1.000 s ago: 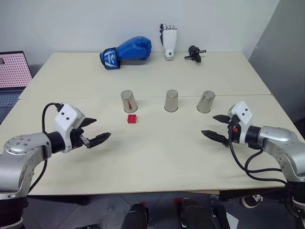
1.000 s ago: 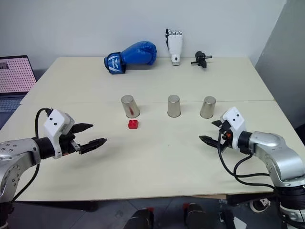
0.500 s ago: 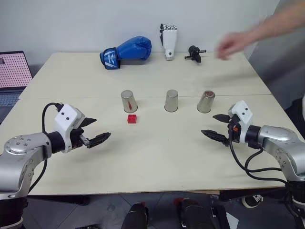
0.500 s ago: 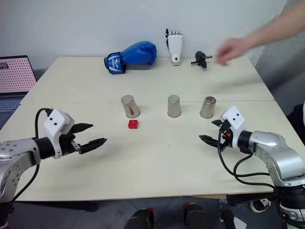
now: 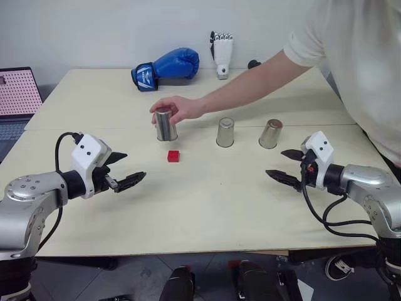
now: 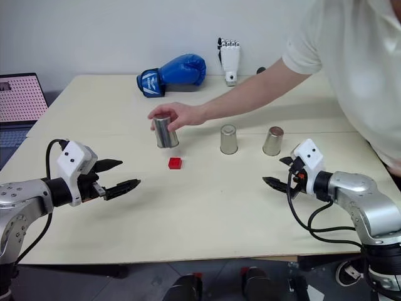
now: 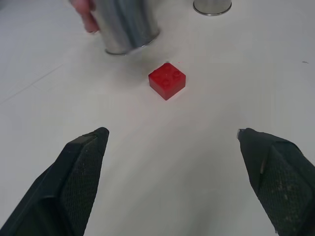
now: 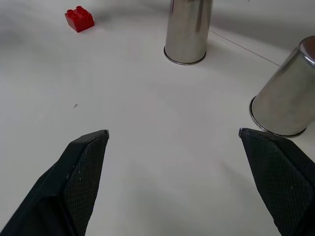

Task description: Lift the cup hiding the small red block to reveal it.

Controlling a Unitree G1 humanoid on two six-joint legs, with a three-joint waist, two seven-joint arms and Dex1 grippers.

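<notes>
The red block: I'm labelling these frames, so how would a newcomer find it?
On the pale wooden table, three silvery metal cups stand in a row. The tiny red block lies uncovered just in front of the leftmost cup, which a person's hand grips. It is the only red thing on the tabletop.

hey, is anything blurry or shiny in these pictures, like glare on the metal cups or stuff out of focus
Left wrist view: the cup the person's hand grips is smeared and soft, while the small red block stays crisp. Right wrist view: bright streaks of reflection run down the middle cup. Left eye view: the person's pale shirt looks soft at the frame edge; shadows on the table are faint.
</notes>
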